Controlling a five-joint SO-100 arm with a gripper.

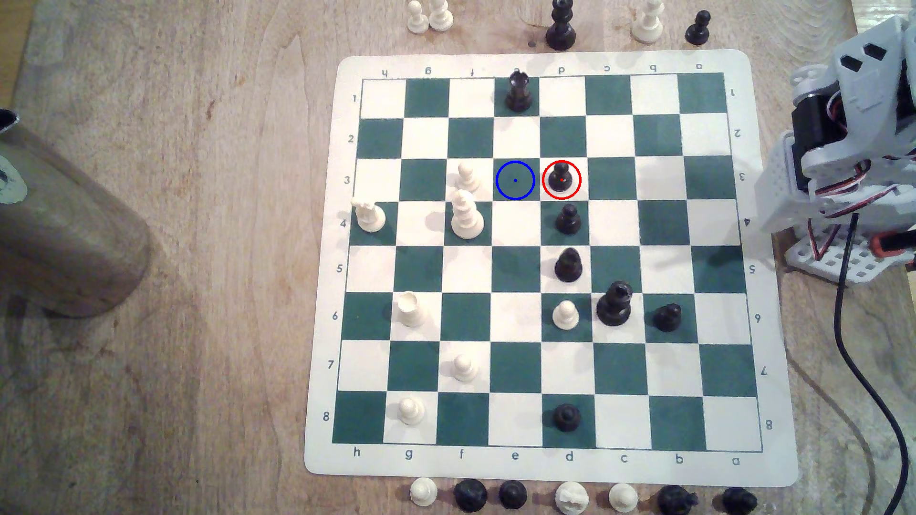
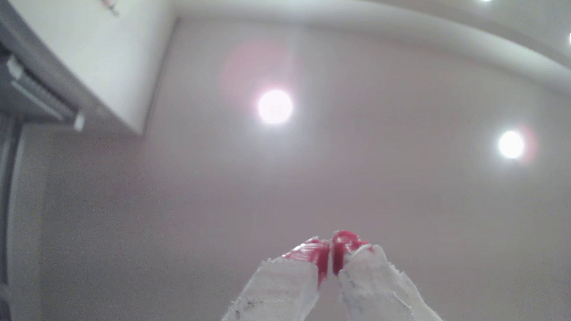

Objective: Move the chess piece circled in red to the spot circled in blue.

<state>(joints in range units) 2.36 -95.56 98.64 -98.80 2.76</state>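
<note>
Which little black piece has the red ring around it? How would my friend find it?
Find the green and white chess board. On row 3, the black pawn stands on a white square, topmost of three black pieces stacked down one column. It alone wears a red ring, beside the blue-ringed green square.

One chessboard lies on the table. On it I count seven black pieces and seven white pieces. Among them are one red-ringed black pawn and one blue-ringed square.

Off the board along the top of the frame are three white and two black, and along the bottom three white and four black. That makes thirteen of each colour.

One brown cylinder is at the frame's left, one robot arm at its right, with one black cable.

The wrist view shows one pincer with two fingers, and two round ceiling lights.
</note>
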